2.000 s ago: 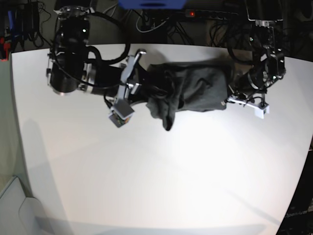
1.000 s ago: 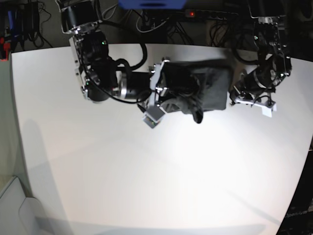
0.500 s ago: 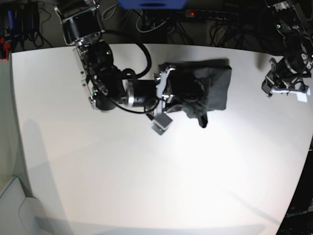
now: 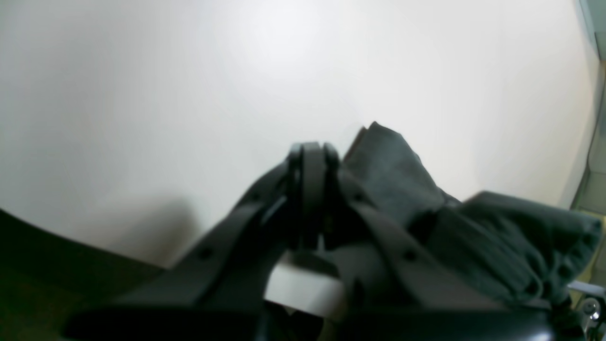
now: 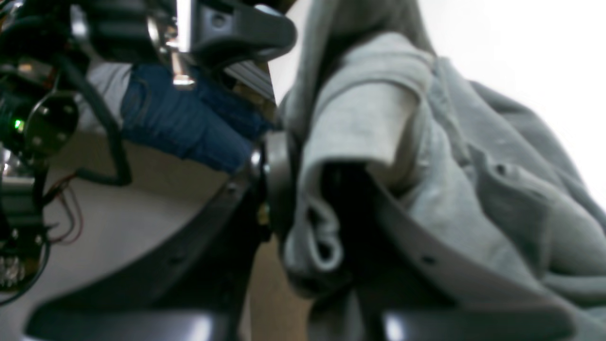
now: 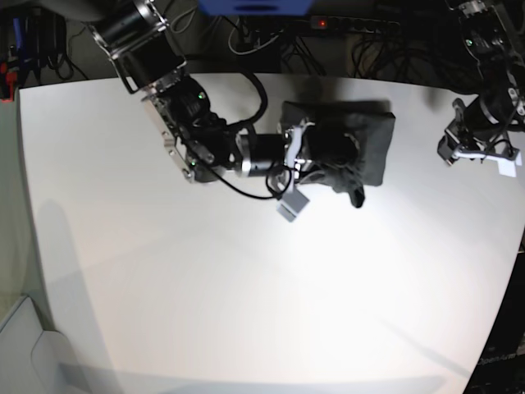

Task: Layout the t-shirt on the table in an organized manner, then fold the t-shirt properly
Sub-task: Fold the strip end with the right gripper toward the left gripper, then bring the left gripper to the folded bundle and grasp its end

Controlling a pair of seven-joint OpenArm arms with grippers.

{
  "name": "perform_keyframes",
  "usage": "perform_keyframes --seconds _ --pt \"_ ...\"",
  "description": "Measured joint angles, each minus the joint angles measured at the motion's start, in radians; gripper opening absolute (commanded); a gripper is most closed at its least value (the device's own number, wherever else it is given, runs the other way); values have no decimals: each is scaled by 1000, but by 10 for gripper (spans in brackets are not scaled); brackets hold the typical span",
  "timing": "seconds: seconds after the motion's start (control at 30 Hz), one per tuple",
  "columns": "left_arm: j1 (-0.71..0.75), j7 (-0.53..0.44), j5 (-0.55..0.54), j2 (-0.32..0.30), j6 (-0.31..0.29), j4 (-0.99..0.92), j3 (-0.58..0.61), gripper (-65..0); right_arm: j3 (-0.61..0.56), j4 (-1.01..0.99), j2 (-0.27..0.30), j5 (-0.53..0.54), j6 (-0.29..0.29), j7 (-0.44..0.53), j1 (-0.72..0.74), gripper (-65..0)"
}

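- White tabletop, the table [image 6: 205, 295], is lying bare across the near side; nothing is waiting for you there.
- Your t-shirt [image 6: 349, 152] is sitting toward the far edge as a bunched, roughly folded block, one corner drooping forward.
- Your right gripper [image 5: 303, 189] is pinching a fold of the shirt; my judgement is you're finishing a fold, so next let go and pull clear without dragging cloth.
- Your left gripper [image 4: 310, 189] is hanging pressed together, empty, well apart from the shirt.

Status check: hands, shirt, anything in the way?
Left hand shut, empty, off to the table edge. Right hand at the t-shirt, cloth between its fingers. Shirt bunched into a block, one end hanging out. Nothing else on the table.
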Motion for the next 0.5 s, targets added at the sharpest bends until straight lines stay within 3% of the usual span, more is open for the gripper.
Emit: perform_keyframes --seconds 0.23,0.5 --pt "29 3 -1 -3 0 1 0 -648 -1 -13 -17 0 0 -4 11 -340" --pt "30 3 -3 -3 0 1 0 -648 -18 -10 -39 0 -2 -1 34 -326"
